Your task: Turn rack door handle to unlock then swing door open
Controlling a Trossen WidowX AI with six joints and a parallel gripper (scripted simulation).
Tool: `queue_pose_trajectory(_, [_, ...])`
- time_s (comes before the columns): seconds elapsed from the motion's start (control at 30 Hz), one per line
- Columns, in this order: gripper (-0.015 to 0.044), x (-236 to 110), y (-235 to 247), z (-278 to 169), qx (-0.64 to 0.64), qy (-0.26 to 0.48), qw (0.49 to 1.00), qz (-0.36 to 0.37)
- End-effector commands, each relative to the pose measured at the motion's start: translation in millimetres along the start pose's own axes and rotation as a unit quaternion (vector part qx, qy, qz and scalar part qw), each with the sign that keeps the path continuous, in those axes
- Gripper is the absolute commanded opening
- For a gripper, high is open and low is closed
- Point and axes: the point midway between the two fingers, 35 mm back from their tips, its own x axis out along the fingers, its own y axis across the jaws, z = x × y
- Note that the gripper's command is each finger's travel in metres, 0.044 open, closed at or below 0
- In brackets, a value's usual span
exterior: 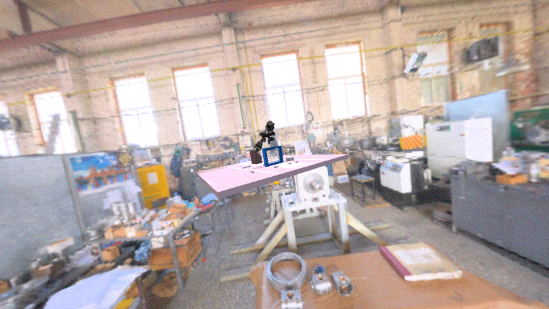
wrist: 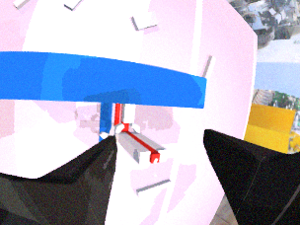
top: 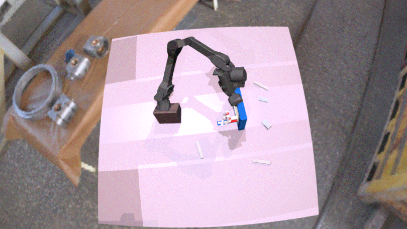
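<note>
No lettering, label, brand, number or sign I can read, on or around the pink table (top: 199, 196) (exterior: 245, 180) (wrist: 187, 118); poster (exterior: 95, 172) left of it in the exterior view: too blurred for me to make out any words

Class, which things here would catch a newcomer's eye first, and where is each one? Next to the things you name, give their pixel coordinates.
The black arm (top: 196, 46) (exterior: 268, 132), bent over a pink table (top: 213, 196) (exterior: 245, 180), stands out first. Next comes the bright blue frame (top: 242, 113) (exterior: 265, 157) (wrist: 148, 84) upright on that table, with red and white parts (top: 231, 119) (wrist: 140, 144) beside it.

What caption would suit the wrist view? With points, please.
Open jaws above a red-and-white handle (wrist: 140, 143), beside a blue frame (wrist: 143, 84).
</note>
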Motion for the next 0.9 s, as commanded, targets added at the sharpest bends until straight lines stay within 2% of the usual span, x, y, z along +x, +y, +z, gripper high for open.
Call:
queue_pose_trajectory(0.0, [0.0282,10.3,-6.1,-9.1,0.013,0.024,0.999,0.038])
queue_pose_trajectory(0.67, [0.0282,35.2,-23.8,-45.2,0.094,0.084,0.970,0.209])
queue_pose_trajectory(0.87, [0.0282,36.1,-24.2,-46.2,0.097,0.085,0.968,0.215])
